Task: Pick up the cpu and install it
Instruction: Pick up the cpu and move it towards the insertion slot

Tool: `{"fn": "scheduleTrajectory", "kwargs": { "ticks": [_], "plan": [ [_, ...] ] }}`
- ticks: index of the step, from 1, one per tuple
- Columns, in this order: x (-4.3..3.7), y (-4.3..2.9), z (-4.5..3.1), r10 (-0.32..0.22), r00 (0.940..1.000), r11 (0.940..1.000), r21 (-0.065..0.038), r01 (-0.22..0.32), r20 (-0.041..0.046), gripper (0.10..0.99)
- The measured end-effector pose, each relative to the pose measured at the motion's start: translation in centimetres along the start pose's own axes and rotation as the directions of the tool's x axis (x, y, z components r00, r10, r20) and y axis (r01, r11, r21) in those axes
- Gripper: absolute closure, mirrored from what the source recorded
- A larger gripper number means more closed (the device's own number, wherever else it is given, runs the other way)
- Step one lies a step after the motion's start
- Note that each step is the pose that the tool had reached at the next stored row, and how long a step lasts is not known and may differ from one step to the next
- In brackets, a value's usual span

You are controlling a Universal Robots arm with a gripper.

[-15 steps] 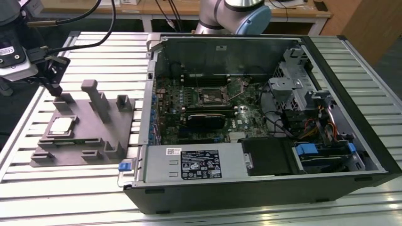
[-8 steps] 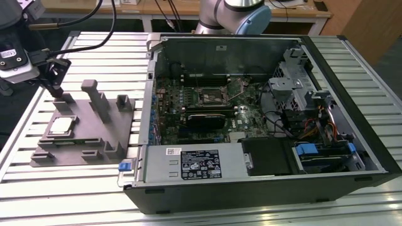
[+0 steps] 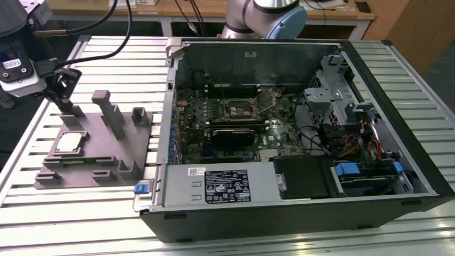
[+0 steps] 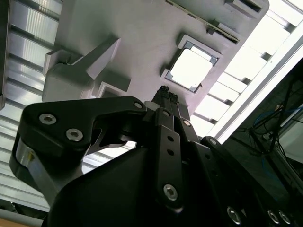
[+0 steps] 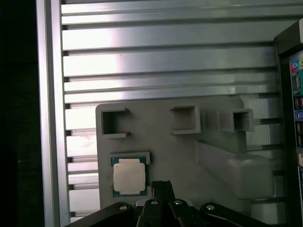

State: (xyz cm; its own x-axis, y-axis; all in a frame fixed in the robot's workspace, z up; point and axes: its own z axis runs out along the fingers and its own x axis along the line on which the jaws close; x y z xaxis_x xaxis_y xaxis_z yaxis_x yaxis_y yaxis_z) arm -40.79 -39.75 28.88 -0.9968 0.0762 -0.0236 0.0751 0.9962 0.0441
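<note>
The cpu is a small square chip with a silvery-white top. It lies flat in a recess of the grey fixture block at the exterior view's left. It also shows in both wrist views, as the cpu and the cpu. My gripper hangs above the fixture block's far part, a little behind the cpu and not touching it. Its black fingertips stand pressed together with nothing between them, and the same fingertips point down toward the fixture block close beside the chip.
An open computer case lies on the slatted aluminium table at the exterior view's right, with the black motherboard socket near its middle. Grey upright posts rise from the fixture block. The arm's base stands behind the case.
</note>
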Motion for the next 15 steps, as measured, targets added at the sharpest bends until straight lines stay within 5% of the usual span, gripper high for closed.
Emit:
{"fn": "scheduleTrajectory", "kwargs": {
  "ticks": [15],
  "plan": [
    [0.02,-0.03,0.66,0.000,1.0000,1.0000,0.001,0.000,0.0001,0.980]
  ]
}}
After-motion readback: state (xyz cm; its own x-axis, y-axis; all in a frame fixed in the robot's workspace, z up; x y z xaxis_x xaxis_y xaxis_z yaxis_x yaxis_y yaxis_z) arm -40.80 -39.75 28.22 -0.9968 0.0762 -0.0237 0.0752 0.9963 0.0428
